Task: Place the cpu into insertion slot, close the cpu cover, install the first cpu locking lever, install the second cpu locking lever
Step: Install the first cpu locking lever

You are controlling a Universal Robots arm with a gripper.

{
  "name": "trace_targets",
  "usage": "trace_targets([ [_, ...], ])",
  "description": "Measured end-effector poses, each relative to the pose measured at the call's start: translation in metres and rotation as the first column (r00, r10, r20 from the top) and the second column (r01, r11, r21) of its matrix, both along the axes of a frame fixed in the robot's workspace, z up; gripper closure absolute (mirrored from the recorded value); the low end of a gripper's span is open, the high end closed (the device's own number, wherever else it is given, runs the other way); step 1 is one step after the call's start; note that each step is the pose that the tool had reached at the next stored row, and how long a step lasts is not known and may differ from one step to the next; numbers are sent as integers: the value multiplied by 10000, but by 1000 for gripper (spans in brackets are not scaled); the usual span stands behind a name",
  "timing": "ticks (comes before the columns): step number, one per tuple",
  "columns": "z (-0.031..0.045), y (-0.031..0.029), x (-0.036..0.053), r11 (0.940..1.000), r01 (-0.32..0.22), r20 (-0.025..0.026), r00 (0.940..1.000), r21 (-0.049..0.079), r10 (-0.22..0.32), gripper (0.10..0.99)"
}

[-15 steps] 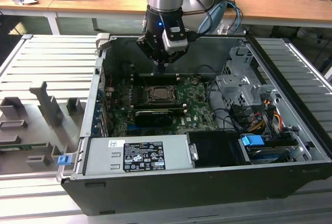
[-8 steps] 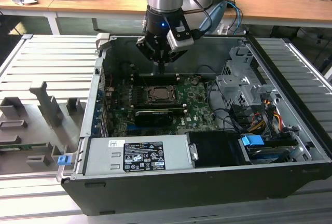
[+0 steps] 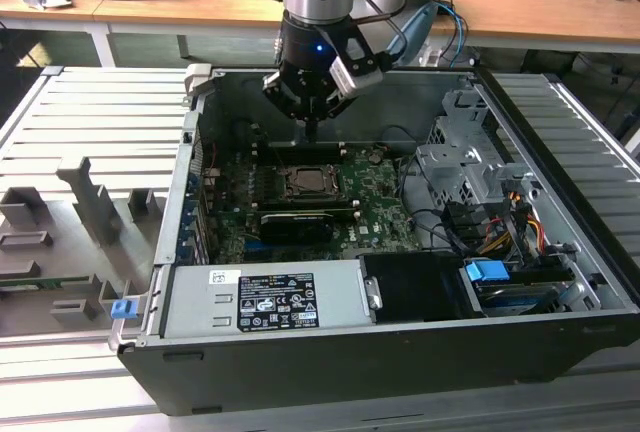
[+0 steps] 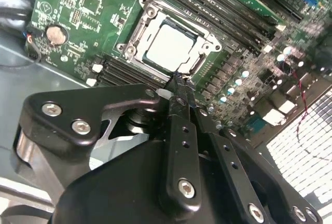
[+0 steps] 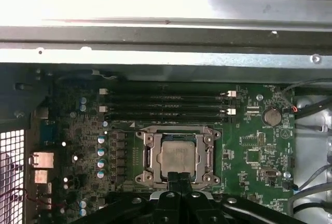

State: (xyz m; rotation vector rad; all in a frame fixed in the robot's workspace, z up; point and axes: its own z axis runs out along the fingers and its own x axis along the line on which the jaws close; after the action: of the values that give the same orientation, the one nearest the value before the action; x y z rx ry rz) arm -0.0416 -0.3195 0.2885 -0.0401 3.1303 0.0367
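The cpu (image 5: 177, 156) lies flat in the insertion slot (image 3: 303, 183) on the green board, its dull silver top (image 4: 168, 45) showing. The cpu cover (image 5: 208, 157), a silver frame, lies down around the chip in both wrist views (image 4: 136, 33). My gripper (image 3: 312, 132) hangs above the far edge of the socket in the exterior view. Its black fingers (image 4: 179, 110) are pressed together with nothing between them, and their tips (image 5: 177, 178) hang clear above the socket's rim. They do not touch it.
The open computer case (image 3: 200, 87) surrounds the board. Memory slots (image 5: 166, 105) run beside the socket, a long black card (image 3: 296, 224) lies in front of it, and a grey labelled box (image 3: 265, 298) sits at the near side. Drive cage and cables (image 3: 480, 202) fill the exterior view's right.
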Motion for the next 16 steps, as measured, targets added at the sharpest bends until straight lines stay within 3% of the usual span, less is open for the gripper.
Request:
trace_targets([
  [16,-4,0,-180,10000,-32,0,10000,1,32,980],
])
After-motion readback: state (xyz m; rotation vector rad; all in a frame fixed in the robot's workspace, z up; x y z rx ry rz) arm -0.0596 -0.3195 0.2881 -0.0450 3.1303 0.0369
